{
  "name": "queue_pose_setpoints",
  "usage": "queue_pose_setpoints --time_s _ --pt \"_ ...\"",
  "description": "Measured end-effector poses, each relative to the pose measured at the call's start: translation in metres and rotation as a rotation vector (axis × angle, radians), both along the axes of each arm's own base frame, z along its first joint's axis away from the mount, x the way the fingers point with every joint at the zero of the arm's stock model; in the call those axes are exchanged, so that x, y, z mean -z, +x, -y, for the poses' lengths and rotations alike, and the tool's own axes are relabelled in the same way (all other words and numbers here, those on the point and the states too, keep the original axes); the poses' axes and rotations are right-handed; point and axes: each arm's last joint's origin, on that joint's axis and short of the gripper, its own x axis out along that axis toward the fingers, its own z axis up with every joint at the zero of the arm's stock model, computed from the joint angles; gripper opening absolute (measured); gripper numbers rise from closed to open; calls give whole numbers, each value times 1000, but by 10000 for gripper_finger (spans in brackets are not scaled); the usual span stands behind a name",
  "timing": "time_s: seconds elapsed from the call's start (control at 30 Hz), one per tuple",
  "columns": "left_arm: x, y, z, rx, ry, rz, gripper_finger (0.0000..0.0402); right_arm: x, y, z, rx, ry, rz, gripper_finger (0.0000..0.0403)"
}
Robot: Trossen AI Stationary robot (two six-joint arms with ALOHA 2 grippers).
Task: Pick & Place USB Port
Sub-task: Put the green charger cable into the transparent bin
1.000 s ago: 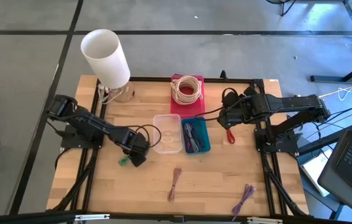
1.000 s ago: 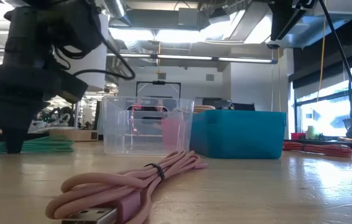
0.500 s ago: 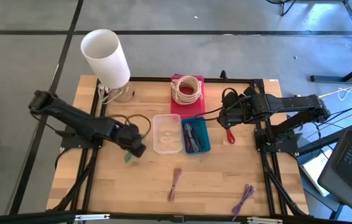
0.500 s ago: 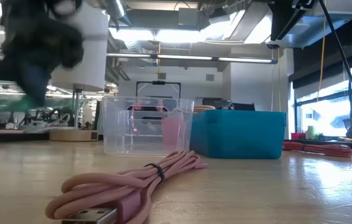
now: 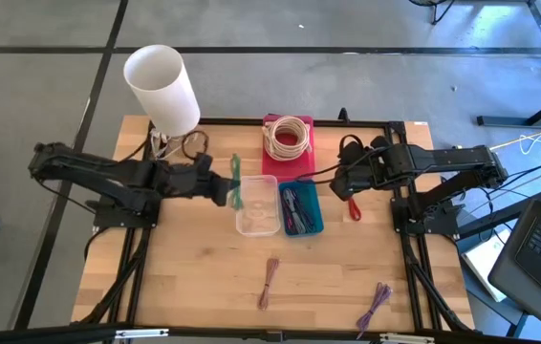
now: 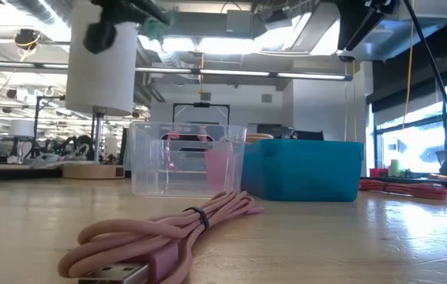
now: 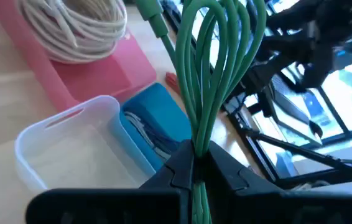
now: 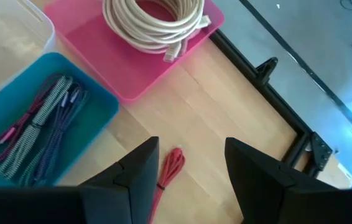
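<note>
My left gripper (image 5: 225, 187) is shut on a green coiled USB cable (image 7: 216, 62) and hangs high over the table, beside the left rim of the clear bin (image 5: 257, 204). The cable's loops and green plug (image 7: 154, 18) stick out past the fingers. In the low view the gripper (image 6: 133, 12) and the cable (image 6: 157, 27) show at the top. My right gripper (image 8: 191, 149) stands open above a red cable (image 8: 171, 165) lying on the table to the right of the blue bin (image 5: 300, 208). My left gripper pinches the green cable's bundled strands (image 7: 196, 140) between its two fingers, across the bundle, below its loops. The fingers (image 7: 226, 171) reach nearly level toward the table's right side. The bundle is lifted clear of the table, and its loops point forward beyond the fingertips.
A pink tray (image 5: 304, 153) holds a white coiled cable (image 5: 288, 137) at the far middle. The blue bin holds several cables. A white cylinder (image 5: 162, 88) stands at the far left. A pink cable (image 5: 269, 282) and a purple one (image 5: 376, 304) lie near the front edge.
My left gripper has risen from the table and gone toward the far edge and the clear bin, tipping from pointing down to nearly level. The green cable, which lay on the table, has come up with it and hangs clear.
</note>
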Motion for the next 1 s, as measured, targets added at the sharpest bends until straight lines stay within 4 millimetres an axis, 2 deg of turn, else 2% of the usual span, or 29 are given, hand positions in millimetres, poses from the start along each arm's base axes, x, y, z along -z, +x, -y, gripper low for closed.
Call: queue_pose_setpoints --time_s 0.13,0.4,0.6,0.77,1.0 --pt "15 15 -16 9 -44 -74 12 0 2 0 0 4 27 188" --pt "56 51 -44 -25 -198 -195 12 -2 7 -1 0 12 81 188" --pt "81 78 -47 46 -271 -178 12 -2 9 -1 0 16 105 188" --pt "103 86 -47 40 -327 -256 12 -3 10 -2 0 18 118 188" --pt "121 91 -46 33 -388 -314 12 -3 12 -2 0 20 135 188"
